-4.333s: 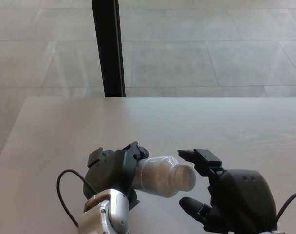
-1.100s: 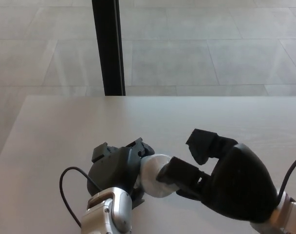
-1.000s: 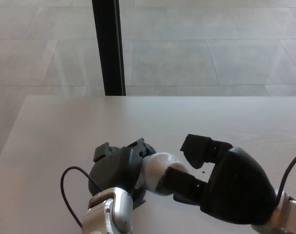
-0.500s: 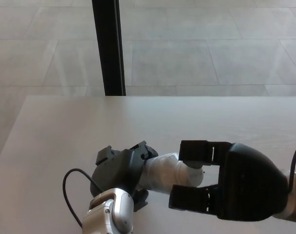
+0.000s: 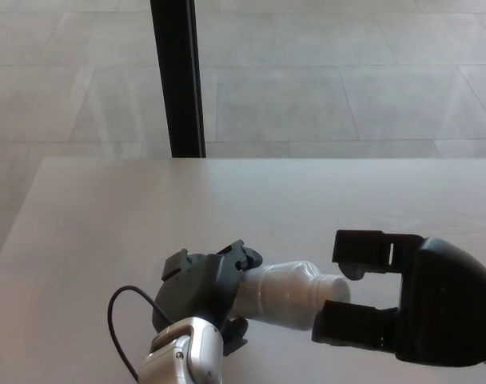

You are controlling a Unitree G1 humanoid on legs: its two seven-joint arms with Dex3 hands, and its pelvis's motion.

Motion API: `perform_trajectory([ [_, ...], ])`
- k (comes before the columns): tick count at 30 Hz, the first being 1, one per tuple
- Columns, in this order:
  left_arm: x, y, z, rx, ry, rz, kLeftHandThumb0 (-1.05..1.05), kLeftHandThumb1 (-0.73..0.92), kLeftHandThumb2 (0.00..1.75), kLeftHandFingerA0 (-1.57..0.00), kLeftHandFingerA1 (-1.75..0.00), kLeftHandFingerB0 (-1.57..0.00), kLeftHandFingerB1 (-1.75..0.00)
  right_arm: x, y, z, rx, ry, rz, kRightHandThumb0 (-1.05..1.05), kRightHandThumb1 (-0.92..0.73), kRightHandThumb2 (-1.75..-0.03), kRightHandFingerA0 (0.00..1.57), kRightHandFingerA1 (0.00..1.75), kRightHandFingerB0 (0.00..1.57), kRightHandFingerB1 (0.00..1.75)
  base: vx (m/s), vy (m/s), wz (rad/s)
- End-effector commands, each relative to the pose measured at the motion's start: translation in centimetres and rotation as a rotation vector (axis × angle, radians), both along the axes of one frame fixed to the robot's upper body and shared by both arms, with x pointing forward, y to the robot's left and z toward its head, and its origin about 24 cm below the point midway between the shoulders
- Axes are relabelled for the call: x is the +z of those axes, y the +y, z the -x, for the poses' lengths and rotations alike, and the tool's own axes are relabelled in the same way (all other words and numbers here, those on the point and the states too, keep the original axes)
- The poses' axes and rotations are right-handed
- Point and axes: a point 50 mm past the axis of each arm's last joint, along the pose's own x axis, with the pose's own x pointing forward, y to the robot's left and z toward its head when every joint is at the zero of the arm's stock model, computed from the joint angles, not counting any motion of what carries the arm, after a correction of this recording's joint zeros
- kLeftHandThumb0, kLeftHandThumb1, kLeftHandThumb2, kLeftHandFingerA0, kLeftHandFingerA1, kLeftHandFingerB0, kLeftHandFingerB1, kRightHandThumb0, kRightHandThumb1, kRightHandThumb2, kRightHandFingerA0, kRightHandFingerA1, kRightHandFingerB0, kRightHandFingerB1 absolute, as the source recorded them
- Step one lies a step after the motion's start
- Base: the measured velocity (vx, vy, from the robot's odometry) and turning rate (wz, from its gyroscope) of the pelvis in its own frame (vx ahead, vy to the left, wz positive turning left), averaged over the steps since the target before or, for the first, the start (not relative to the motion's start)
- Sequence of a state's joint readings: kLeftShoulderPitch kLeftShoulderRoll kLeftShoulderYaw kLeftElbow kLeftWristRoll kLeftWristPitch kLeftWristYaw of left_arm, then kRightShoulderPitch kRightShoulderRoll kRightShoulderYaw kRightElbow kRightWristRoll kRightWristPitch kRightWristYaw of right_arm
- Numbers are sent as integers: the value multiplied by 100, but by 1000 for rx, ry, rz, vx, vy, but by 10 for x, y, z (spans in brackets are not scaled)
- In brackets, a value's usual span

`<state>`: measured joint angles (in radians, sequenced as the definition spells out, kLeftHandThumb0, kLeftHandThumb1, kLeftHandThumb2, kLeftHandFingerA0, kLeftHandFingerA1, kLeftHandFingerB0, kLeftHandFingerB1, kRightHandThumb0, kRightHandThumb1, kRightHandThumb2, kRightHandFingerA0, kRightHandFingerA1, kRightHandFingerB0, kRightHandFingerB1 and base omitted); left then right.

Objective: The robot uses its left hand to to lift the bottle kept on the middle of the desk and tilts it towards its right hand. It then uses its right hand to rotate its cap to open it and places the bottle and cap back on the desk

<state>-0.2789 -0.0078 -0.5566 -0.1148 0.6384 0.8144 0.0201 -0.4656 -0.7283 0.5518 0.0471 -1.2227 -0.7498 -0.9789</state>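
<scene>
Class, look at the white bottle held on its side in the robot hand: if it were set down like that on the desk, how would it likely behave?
The bottle looks round-bodied, so lying sideways it would probably roll on the smooth desk. It seems small, pale plastic, so likely light and not fragile. Its smooth surface may slip, though the left robot hand wraps it firmly.

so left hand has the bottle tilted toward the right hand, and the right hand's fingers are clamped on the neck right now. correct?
Not quite. The left hand does hold the bottle tilted toward the right hand, but the head view shows the right hand's fingers apart and off the bottle, just beyond its mouth, not clamped on the neck.
</scene>
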Motion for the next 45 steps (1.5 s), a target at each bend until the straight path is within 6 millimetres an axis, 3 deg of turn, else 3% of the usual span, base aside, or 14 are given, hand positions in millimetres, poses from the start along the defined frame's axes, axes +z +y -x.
perform_trajectory([
  [1,-31,10,12,54,186,-14,13,85,70,-63,-113,-57,-73,3,-5,0,-319,238,-38,-43,-79,-62,78,171,43,55,0,0,0],
  [2,-33,10,13,48,180,-16,9,84,65,-64,-103,-51,-64,3,-6,1,-368,284,-32,-55,-65,-102,102,129,34,58,0,0,0],
  [3,-33,10,13,39,176,-28,7,85,69,-63,-93,-54,-66,3,-8,1,-441,316,-29,-65,-79,-63,78,143,24,38,0,0,0],
  [5,-33,10,13,35,173,-31,7,82,66,-58,-79,-51,-61,2,-12,0,-539,348,-14,-76,-64,-91,82,125,11,46,0,0,0],
  [8,-32,10,14,35,175,-22,13,64,94,-63,-85,-41,-62,0,-17,2,-642,408,-40,-80,-72,-63,69,131,10,38,0,0,0],
  [15,-32,11,13,24,164,-30,8,81,66,-65,-95,-51,-64,-16,-30,8,-786,503,-89,-86,-73,-62,62,144,12,38,0,0,0],
  [16,-32,11,13,25,165,-32,7,82,65,-63,-85,-48,-60,-19,-30,9,-803,513,-84,-87,-55,-99,63,120,0,41,0,0,0],
  [26,-32,13,13,36,165,-24,10,83,64,-63,-92,-52,-63,-26,-47,12,-1052,589,-71,-90,-60,-58,26,110,12,38,0,0,0],
  [30,-32,15,12,52,166,-8,10,81,68,-62,-114,-55,-64,-28,-58,9,-1104,590,-145,-86,-50,-86,31,95,14,46,0,0,0],
  [31,-32,16,12,52,169,-9,7,81,66,-65,-104,-50,-63,-28,-61,9,-1119,598,-158,-77,-60,-58,20,114,20,38,0,0,0],
  [32,-32,16,13,54,170,-10,14,65,93,-70,-94,-46,-65,-28,-63,8,-1135,605,-175,-78,-47,-86,33,92,18,47,0,0,0],
  [38,-32,15,13,34,162,-17,8,79,70,-66,-99,-52,-65,-30,-71,5,-1157,620,-225,-64,-57,-58,34,105,39,36,0,0,0],
  [40,-32,15,13,46,175,-21,7,81,69,-65,-99,-54,-67,-32,-75,4,-1171,636,-232,-66,-47,-87,45,87,34,48,0,0,0],
  [45,-31,14,14,52,156,-9,9,78,69,-66,-97,-52,-64,-41,-76,3,-1184,656,-221,-62,-58,-58,47,100,43,40,0,0,0],
])
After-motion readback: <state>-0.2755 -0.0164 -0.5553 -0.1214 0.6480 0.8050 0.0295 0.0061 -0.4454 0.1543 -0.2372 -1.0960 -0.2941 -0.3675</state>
